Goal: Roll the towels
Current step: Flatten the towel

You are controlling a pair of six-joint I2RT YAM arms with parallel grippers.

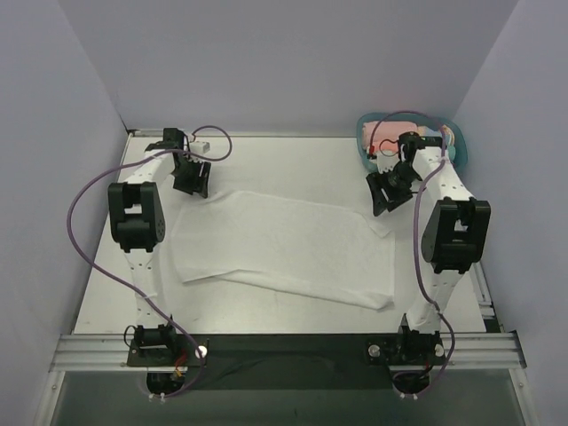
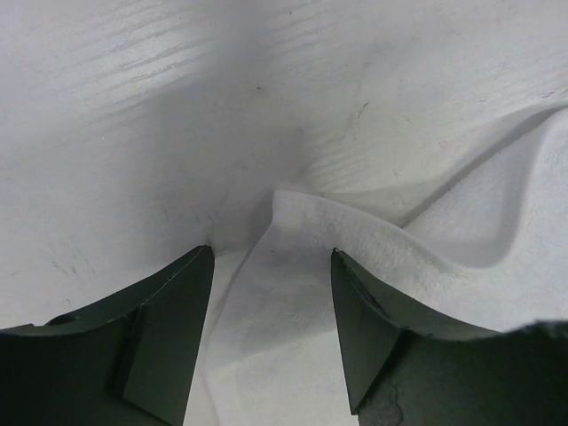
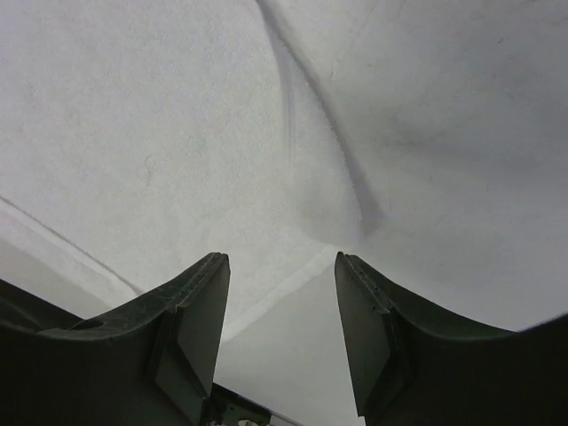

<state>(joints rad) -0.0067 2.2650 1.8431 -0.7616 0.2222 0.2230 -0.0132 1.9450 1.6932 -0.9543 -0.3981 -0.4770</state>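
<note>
**Table and towel.** On the white table [image 1: 293, 155] I see one towel [image 1: 284, 248] spread nearly flat. Its long axis runs from my left gripper toward my right one, tilted a little so that the right end sits nearer the arm bases. Almost all of the cloth lies on the base side of both grippers and between them.

**Basket.** A teal basket [image 1: 366, 133] stands just beyond the right gripper, apart from the towel.

**Left gripper.** The left gripper [image 1: 191, 180] hangs low over the towel's far-left corner [image 2: 297, 213]. In its wrist view the fingers [image 2: 169, 337] are spread and pinch nothing. The corner pokes up through the gap between them, a little crumpled, with bare table beyond the tips.

**Right gripper.** The right gripper [image 1: 388, 193] sits over the far-right corner. Its fingers [image 3: 191, 328] are likewise spread and empty. A towel edge [image 3: 275, 297] crosses the gap on a slant, with cloth beyond the tips and smooth table under the palm side.

**Governing relation.** Each arm is nearest its own end of the far long edge, and that edge spans from one gripper to the other. I judge the rolling has not begun. A close on both corners looks like the next step, then a roll across the short axis, toward the bases. The right corner lies flatter, so I expect it to be the harder pinch.
</note>
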